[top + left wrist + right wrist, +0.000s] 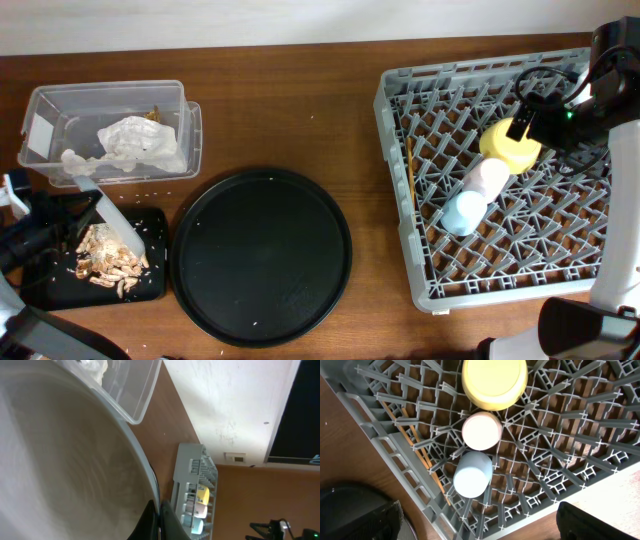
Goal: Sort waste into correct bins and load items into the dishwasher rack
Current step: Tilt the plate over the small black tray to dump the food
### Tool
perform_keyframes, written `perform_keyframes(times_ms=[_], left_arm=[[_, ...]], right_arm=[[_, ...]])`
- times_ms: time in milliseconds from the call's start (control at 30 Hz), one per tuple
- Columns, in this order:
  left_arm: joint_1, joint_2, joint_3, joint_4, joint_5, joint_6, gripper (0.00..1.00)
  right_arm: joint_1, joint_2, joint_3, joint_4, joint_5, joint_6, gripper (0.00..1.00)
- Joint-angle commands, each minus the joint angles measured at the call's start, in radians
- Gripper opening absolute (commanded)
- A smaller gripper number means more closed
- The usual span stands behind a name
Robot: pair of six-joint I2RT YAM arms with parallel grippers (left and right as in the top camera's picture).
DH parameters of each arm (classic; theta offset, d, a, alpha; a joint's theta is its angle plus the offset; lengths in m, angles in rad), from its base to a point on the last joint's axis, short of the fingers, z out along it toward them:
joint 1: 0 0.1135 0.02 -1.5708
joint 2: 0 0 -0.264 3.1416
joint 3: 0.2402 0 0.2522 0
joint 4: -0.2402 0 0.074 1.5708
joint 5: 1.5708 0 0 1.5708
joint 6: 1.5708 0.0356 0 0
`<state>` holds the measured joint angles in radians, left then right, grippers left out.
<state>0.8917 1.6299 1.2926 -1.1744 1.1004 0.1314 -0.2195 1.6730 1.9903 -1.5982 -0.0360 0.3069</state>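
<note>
a brown wooden tabletop (pixel 330 130) holds it all. the left jaws pinch the round grey plate (pixel 115 228), tilted over the flat black tray (pixel 50 290), where brown food scraps (pixel 105 262) lie. just beside it, the clear box (pixel 45 100) holds the white napkin (pixel 135 140). the right jaws hang wide open over the grey rack (pixel 570 270). in it the yellow bowl (pixel 508 145), pink cup (pixel 485 178) and blue cup (pixel 462 212) lie in a row, with the chopsticks (pixel 409 170) on the side nearest the big round black tray (pixel 260 255).
</note>
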Motion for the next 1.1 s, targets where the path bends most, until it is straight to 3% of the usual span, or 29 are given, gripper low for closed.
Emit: perform_keyframes(times_ms=[0,200,367,467,667,833,933,1067], left_arm=[[0.005,-0.024,-0.002,0.009,0.002,0.031,0.01],[0.006,-0.024,-0.002,-0.043,-0.002,0.022,0.01],[0.006,-0.024,-0.002,-0.080,0.035,0.080,0.01],[0.006,-0.024,-0.002,-0.043,0.006,0.089,0.01],[0.006,-0.024,-0.002,-0.208,0.018,0.112,0.01],[0.006,-0.040,-0.002,-0.428,0.089,0.423,0.01],[0.005,-0.051,-0.002,-0.515,0.085,0.502,0.01],[-0.028,-0.092,-0.005,-0.515,0.029,0.489,0.01]], right_arm=[[-0.003,0.006,0.002,-0.003,-0.005,0.002,0.99],[-0.003,0.006,0.002,-0.003,-0.005,0.002,0.99],[-0.003,0.006,0.002,-0.003,-0.005,0.002,0.99],[-0.003,0.006,0.002,-0.003,-0.005,0.002,0.99],[-0.003,0.006,0.002,-0.003,-0.005,0.002,0.99],[-0.003,0.006,0.002,-0.003,-0.005,0.002,0.99],[-0.003,0.006,0.002,-0.003,-0.005,0.002,0.99],[-0.003,0.006,0.002,-0.003,-0.005,0.002,0.99]])
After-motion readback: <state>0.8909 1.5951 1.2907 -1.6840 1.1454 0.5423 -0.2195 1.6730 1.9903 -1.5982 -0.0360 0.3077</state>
